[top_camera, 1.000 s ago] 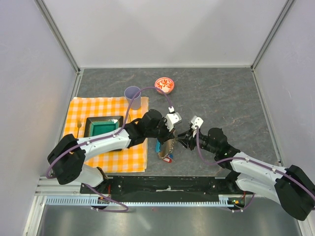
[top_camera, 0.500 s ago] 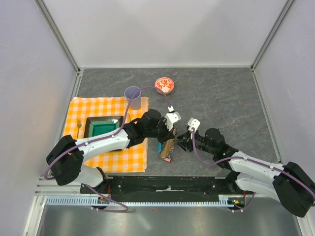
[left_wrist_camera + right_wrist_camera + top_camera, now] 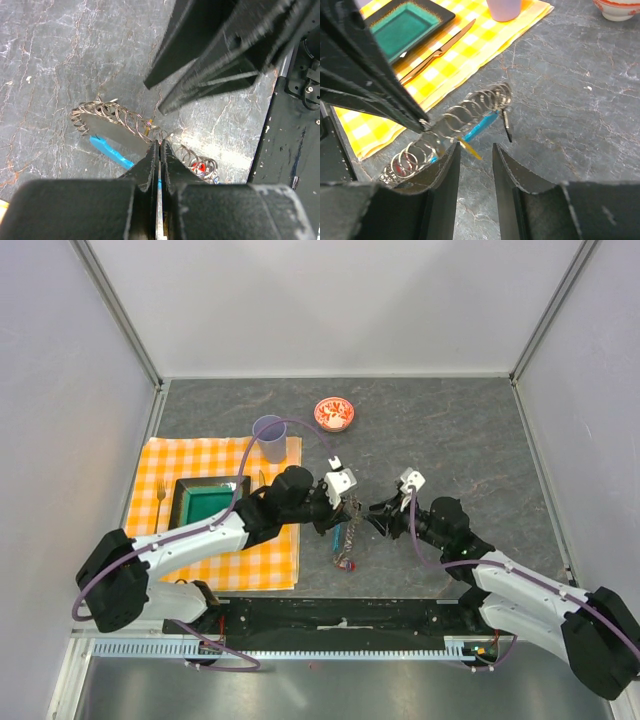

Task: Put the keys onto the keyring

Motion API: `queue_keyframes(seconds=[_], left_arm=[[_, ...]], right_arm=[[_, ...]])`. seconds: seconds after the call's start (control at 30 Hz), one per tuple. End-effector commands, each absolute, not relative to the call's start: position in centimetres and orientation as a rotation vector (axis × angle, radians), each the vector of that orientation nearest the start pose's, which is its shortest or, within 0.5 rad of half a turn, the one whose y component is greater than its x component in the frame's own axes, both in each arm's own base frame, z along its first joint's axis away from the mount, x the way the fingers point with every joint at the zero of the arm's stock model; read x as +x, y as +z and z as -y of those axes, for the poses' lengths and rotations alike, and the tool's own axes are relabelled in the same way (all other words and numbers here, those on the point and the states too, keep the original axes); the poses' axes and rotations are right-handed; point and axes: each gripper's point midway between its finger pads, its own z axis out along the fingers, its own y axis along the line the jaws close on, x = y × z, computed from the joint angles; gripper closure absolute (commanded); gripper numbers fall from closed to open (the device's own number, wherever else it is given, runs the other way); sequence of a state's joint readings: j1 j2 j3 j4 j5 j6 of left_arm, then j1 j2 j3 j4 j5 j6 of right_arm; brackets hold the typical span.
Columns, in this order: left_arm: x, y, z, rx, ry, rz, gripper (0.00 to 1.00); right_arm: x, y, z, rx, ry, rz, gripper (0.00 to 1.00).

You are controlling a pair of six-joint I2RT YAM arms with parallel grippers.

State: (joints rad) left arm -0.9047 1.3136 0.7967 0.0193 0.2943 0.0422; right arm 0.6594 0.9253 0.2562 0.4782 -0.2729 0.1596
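The keyring [image 3: 465,114] is a stretched coil of thin grey wire with a light-blue plastic piece [image 3: 482,125]. It hangs slanting over the dark table [image 3: 450,440]. My left gripper [image 3: 160,145] is shut on one of its wire turns. Keys hang from the coil: a yellow tag [image 3: 471,149], a black tag [image 3: 507,129] and a red tag [image 3: 199,167] show. My right gripper [image 3: 475,150] is open just right of the coil. The yellow tag pokes into its gap beside the left finger, not pinched. From above, the keyring [image 3: 347,535] runs down from the left gripper [image 3: 347,502], and the right gripper [image 3: 376,511] is next to it.
An orange checked cloth [image 3: 275,560] lies at the left with a green plate [image 3: 208,502], a fork [image 3: 160,498] and a table knife [image 3: 440,50]. A lilac cup [image 3: 268,432] and a small red patterned bowl [image 3: 334,413] stand behind. The black base rail [image 3: 340,618] runs along the near edge.
The left gripper has moved up and slightly left, pulling the bunched coil into a long thin strand. The right gripper has drawn back a little to the right and upward.
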Motion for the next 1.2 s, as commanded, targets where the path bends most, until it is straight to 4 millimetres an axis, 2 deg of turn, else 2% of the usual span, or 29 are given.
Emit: queue_keyframes(seconds=[0.0, 0.27, 0.57, 0.67, 0.83, 1.0, 1.17], left_arm=[[20.2, 18.7, 34.4, 1.1, -0.895, -1.63, 0.98], [20.2, 18.7, 34.5, 1.095, -0.908, -1.62, 0.98], [19.7, 20.1, 34.7, 1.087, -0.951, -1.55, 0.98], [19.3, 20.4, 34.6, 1.089, -0.966, -1.518, 0.98], [18.7, 21.0, 34.1, 1.078, -0.98, -1.441, 0.98], [17.8, 21.6, 34.5, 1.099, -1.032, -1.345, 0.98], [17.2, 21.9, 35.3, 1.13, -1.084, -1.266, 0.98]], right_arm=[[21.9, 16.0, -24.3, -0.602, 0.989, -1.642, 0.61], [20.3, 17.4, -25.5, -0.657, 1.136, -1.593, 0.61], [20.4, 16.2, -25.7, -0.657, 1.147, -1.639, 0.63], [20.7, 15.6, -25.7, -0.644, 1.141, -1.657, 0.67], [20.8, 15.0, -25.6, -0.63, 1.152, -1.677, 0.85], [19.6, 16.3, -26.4, -0.694, 1.238, -1.624, 0.99], [18.7, 17.1, -27.2, -0.757, 1.32, -1.592, 1.0]])
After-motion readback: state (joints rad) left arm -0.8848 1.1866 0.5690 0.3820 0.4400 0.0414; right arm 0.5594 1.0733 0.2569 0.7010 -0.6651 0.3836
